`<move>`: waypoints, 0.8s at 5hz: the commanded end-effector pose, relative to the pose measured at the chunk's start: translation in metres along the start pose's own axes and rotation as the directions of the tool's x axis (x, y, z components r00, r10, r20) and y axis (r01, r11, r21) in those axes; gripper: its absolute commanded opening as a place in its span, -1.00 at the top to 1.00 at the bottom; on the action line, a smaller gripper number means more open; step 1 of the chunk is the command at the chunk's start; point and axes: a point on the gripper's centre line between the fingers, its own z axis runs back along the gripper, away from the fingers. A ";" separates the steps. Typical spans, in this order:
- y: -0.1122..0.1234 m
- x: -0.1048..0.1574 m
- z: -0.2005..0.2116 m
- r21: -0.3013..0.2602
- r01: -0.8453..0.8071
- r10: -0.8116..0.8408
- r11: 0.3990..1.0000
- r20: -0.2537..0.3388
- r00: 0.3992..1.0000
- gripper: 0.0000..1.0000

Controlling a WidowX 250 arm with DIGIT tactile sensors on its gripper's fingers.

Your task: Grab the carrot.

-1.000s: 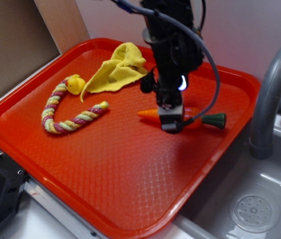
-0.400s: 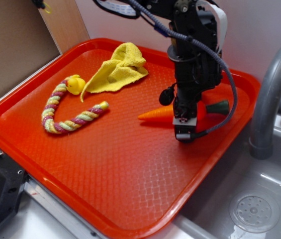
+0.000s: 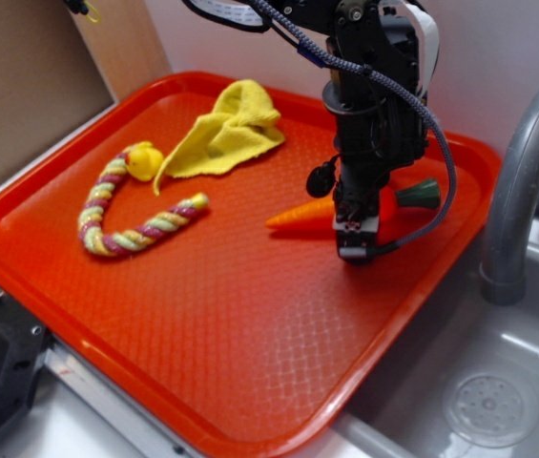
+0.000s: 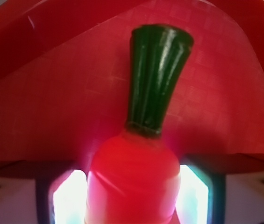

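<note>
**Carrot in claw, right half of tray**

Carrot [image 3: 298, 214] is within the tray [image 3: 250, 315] in its right half, nearer the far right corner than any other. Tip points toward tray centre; green stem cap [image 3: 419, 194] points toward the right rim and stops short of it, with a narrow strip of bare tray between.

Gripper [image 3: 357, 234] stands vertically over the thick end of the carrot, hiding that section in the exterior view. Wrist view shows the carrot body [image 4: 132, 182] filling the gap between the two fingers, one on each side, the cap [image 4: 157, 77] projecting beyond them. Fingers appear pinched against the carrot's sides. Whether the carrot is off the tray surface cannot be told.

Open room: the near half of the tray is bare red surface from the near rim up to the carrot. Centre of the tray is also bare.

Other items sit well apart from the carrot. Yellow cloth [image 3: 231, 134] is near the far rim. Rope toy [image 3: 121, 219] curves along the left part, with a yellow duck [image 3: 142, 162] at its far end, just beside the cloth.

Beyond the right rim: grey sink [image 3: 479, 382] and faucet [image 3: 522, 200], close to the tray's right edge.
</note>
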 end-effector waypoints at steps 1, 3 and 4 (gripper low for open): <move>0.022 -0.044 0.081 0.121 -0.312 0.310 0.942 0.035 0.950 1.00; 0.007 -0.100 0.140 0.133 -0.681 0.688 0.720 -0.012 0.726 1.00; 0.003 -0.128 0.163 0.104 -0.843 0.848 0.527 -0.003 0.530 1.00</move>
